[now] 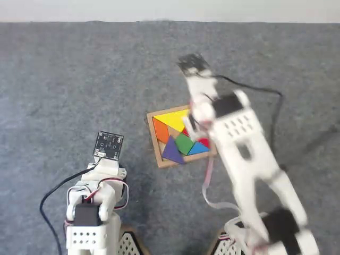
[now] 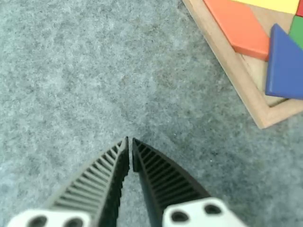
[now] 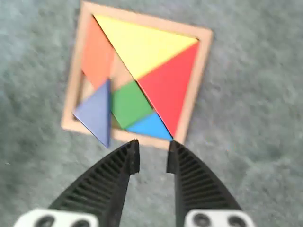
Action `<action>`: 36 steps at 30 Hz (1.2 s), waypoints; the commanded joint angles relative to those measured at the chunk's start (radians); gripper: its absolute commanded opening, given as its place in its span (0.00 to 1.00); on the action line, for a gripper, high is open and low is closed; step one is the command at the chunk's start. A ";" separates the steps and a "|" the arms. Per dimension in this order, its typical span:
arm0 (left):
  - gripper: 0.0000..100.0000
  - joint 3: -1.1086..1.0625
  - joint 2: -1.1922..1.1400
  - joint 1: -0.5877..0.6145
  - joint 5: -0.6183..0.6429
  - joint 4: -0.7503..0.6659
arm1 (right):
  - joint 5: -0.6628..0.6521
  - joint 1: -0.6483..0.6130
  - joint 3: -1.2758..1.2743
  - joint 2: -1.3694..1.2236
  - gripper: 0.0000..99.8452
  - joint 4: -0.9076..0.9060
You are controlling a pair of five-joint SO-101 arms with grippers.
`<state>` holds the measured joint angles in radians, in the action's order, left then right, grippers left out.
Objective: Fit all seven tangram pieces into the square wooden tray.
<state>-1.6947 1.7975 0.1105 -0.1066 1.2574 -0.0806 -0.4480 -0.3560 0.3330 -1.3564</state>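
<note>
Right tool (image 3: 151,155) slightly spread, hanging over tray (image 3: 142,21); left tool (image 2: 130,144) pressed together, low over carpet (image 2: 71,71).

**Light, overall:** soft and even, falling from overhead. The grey mat (image 1: 64,79) is showing mid-bright from edge to edge. A pale strip (image 1: 170,9) is glowing along its far side.

**Shadows:** faint and soft-edged. The right arm (image 1: 239,138) is throwing dim patches onto the mat beside it. The wooden tray (image 1: 162,163) is laying a thin dark line along its near rim.

**Glare:** the white arm shells are shining close to bleached. The painted pieces (image 3: 142,47) are lying evenly lit, matte.

**Wrist views:** the mat is darkening slightly beneath the black fingers of the left gripper (image 2: 130,142) and the right gripper (image 3: 151,156).
</note>
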 commanded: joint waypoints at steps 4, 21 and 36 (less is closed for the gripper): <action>0.01 0.012 0.020 0.003 0.009 0.005 | -0.152 0.019 -0.454 0.177 0.01 0.282; 0.01 0.012 0.020 0.003 0.009 0.005 | -0.146 -0.120 -0.187 -0.208 0.01 0.320; 0.01 0.012 0.020 0.003 0.009 0.005 | -0.147 -0.147 0.015 -0.460 0.01 0.315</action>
<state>-1.6947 1.7975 0.1105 -0.1066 1.2574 -0.2186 -0.5861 -0.4219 -0.1212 -1.0434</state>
